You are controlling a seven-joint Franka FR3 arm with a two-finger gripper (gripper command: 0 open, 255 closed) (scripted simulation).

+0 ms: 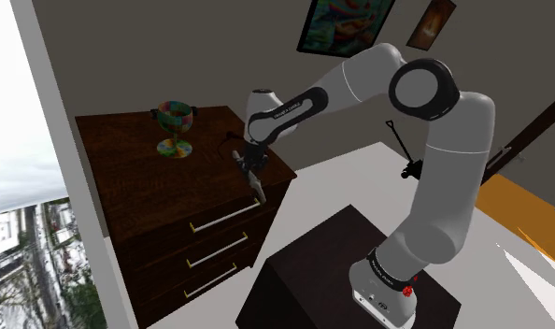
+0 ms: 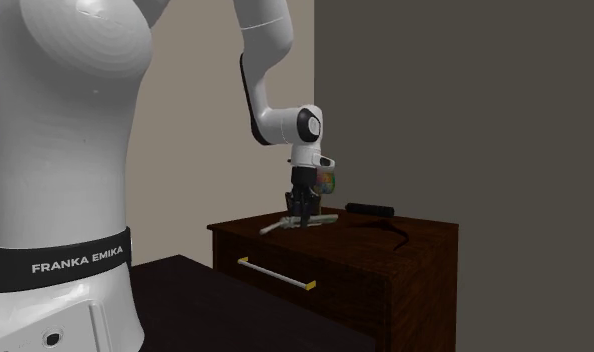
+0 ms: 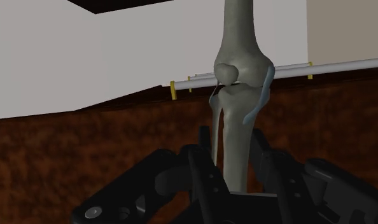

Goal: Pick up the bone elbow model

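The bone elbow model [image 3: 235,70] is a pale grey-beige jointed bone with bluish strands at the joint. My black gripper [image 3: 232,162] is shut on its shaft, with one finger [image 3: 205,153] pressed against each side. In the shoulder view the gripper [image 1: 251,166] hangs over the front edge of the dark wooden dresser [image 1: 126,154], and the bone [image 1: 257,190] sticks out below it past that edge. In the second exterior view the bone [image 2: 279,226] lies slanted at the gripper [image 2: 300,211], close to the dresser top [image 2: 405,235]. Whether it still touches the top I cannot tell.
A multicoloured goblet [image 1: 176,126] stands farther back on the dresser. A black elongated object [image 2: 371,209] with a thin cord lies on the top near the wall. The dresser has drawers with pale bar handles [image 1: 219,249]. My dark stand [image 1: 341,271] is next to it.
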